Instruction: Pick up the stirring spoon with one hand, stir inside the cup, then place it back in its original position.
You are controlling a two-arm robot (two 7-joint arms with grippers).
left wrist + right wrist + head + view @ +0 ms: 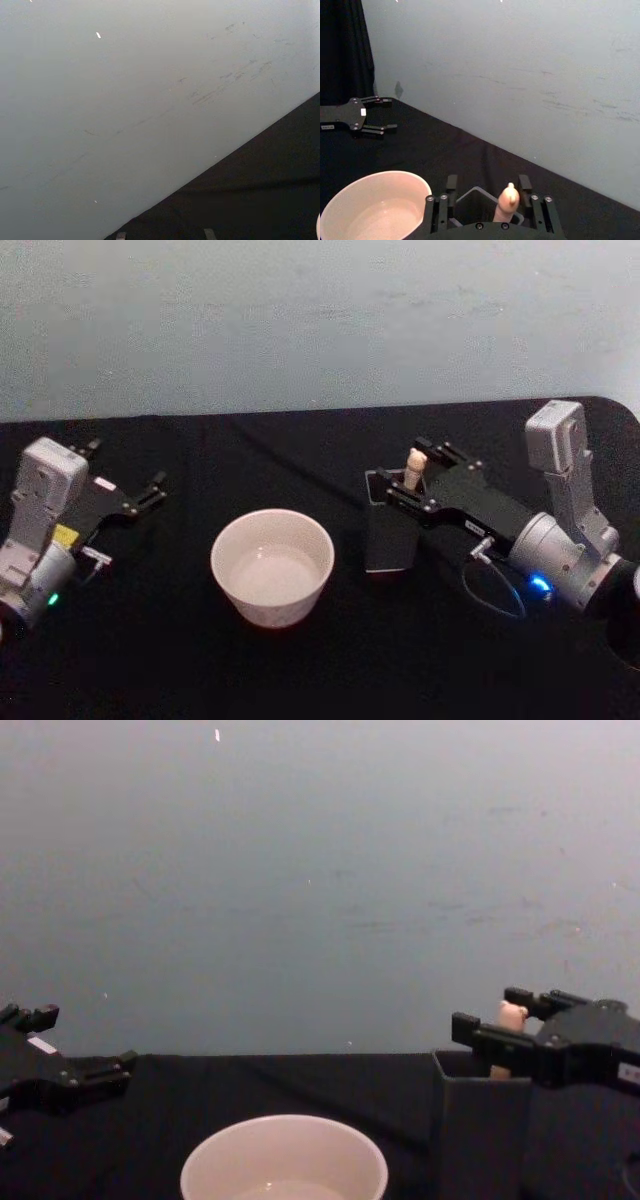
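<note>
A: What sits beside your right gripper [412, 472]?
B: The cup [272, 566], well off to its left. The dark holder [388, 530] lies under its spread fingers, and the stirring spoon [415, 466] stands between them, untouched.
A: Your left gripper [125, 478]?
B: Spread, parked far left.

Head above, chest level: shared cup [272, 565].

The right gripper [424, 469] reaches in from the near right with its fingers [451, 183] spread apart, while the left gripper [122, 476] hangs idle at the far left, its fingers likewise parted.
</note>
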